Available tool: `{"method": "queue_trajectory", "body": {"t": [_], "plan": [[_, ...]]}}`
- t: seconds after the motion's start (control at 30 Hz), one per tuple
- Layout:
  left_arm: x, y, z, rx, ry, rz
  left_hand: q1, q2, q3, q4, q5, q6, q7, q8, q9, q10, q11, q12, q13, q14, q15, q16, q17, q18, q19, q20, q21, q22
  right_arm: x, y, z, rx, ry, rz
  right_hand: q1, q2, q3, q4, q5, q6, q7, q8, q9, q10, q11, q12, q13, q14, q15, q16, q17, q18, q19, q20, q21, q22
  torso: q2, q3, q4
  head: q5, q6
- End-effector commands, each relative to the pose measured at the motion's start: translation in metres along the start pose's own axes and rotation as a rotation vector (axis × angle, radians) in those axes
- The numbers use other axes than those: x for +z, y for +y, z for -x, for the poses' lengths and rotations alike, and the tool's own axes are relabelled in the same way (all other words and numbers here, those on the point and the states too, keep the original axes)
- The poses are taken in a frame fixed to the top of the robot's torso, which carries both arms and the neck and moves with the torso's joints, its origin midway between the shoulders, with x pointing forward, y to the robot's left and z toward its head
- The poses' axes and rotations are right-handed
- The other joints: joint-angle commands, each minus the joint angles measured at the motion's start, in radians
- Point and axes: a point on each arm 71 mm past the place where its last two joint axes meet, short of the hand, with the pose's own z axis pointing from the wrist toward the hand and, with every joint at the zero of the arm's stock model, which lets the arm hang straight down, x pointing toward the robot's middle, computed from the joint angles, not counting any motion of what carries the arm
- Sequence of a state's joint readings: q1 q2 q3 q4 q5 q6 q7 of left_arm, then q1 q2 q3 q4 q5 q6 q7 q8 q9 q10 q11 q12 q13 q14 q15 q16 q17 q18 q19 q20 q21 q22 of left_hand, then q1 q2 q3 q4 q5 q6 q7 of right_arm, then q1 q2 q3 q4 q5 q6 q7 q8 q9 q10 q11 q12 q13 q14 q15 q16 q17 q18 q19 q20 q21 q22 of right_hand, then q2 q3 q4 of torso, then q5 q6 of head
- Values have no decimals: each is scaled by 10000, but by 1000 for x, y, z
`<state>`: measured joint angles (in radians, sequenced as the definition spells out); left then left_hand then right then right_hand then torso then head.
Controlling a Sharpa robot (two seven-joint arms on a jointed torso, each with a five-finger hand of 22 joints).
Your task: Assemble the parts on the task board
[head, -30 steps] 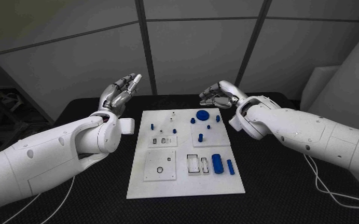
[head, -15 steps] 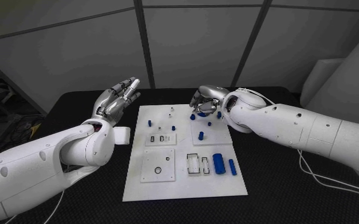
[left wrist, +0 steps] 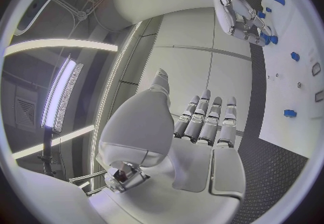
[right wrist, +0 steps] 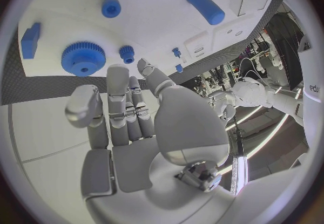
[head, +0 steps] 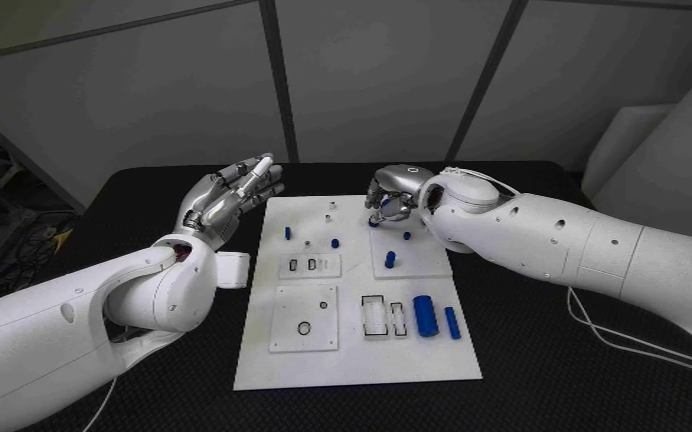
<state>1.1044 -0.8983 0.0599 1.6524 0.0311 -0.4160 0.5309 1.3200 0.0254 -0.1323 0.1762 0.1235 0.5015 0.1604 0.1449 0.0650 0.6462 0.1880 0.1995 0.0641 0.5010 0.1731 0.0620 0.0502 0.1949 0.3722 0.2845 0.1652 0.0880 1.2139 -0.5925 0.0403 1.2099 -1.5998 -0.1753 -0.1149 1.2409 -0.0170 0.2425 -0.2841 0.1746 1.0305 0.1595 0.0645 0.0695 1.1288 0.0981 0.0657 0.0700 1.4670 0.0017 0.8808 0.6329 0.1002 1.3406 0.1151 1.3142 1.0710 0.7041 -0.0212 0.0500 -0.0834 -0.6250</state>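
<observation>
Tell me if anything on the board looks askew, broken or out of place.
Nothing stands out. The white task board lies flat, small blue parts are tidy, silver right hand hovers over the blue toothed gear.

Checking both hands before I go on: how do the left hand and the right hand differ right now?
The left hand is raised beside the task board, off its left edge; the right hand reaches down over the board's far end. The left hand's fingers are spread and straight; the right hand's fingers curl downward above the blue gear. In the right wrist view that hand is not touching the gear. Both hands hold nothing.
</observation>
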Motion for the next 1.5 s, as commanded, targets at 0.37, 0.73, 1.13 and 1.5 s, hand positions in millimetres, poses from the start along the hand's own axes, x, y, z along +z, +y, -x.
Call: {"method": "queue_trajectory", "body": {"t": [0.37,0.73,1.13,1.5], "plan": [[-1,-5,0,-24,351,-156,16,115,-39,-112,36,196,666,75,17,139,31,72,7,147,14,47,9,-137,128,2,63,14,0,2,-2,-583,612,-100,3,107,306,12,150,69,-28,11,37,103,5,-37,18,219,97,1768,1827,-381,653,20,1003,1676,160,1,47,-33,-64],[0,-6,3,16,299,-150,18,120,-42,-119,40,199,673,77,17,143,36,71,6,142,17,44,8,-138,122,2,62,12,0,1,-5,-642,1017,-104,-2,306,681,22,197,327,-120,34,76,587,-118,-9,48,248,27,2770,2848,-572,1135,-15,1602,2794,207,5,51,-15,-63],[0,-6,3,33,273,-112,20,130,-60,-145,44,139,695,56,4,140,53,61,1,114,31,27,2,-147,16,3,17,-16,2,1,-3,-610,784,-42,195,635,1193,12,147,662,-207,56,142,926,-223,-31,74,152,-59,3169,3142,-643,1290,-85,1828,3218,257,8,52,-13,-66],[-1,-6,4,35,274,-90,23,137,-70,-163,47,130,705,51,-1,138,61,54,-1,115,38,18,1,-154,-14,2,4,-25,-1,11,9,-248,-874,576,343,627,1578,-4,-352,929,-271,99,246,1173,-305,-15,139,126,-121,3326,3254,-698,1435,-133,1970,3520,268,6,64,24,5]]}}
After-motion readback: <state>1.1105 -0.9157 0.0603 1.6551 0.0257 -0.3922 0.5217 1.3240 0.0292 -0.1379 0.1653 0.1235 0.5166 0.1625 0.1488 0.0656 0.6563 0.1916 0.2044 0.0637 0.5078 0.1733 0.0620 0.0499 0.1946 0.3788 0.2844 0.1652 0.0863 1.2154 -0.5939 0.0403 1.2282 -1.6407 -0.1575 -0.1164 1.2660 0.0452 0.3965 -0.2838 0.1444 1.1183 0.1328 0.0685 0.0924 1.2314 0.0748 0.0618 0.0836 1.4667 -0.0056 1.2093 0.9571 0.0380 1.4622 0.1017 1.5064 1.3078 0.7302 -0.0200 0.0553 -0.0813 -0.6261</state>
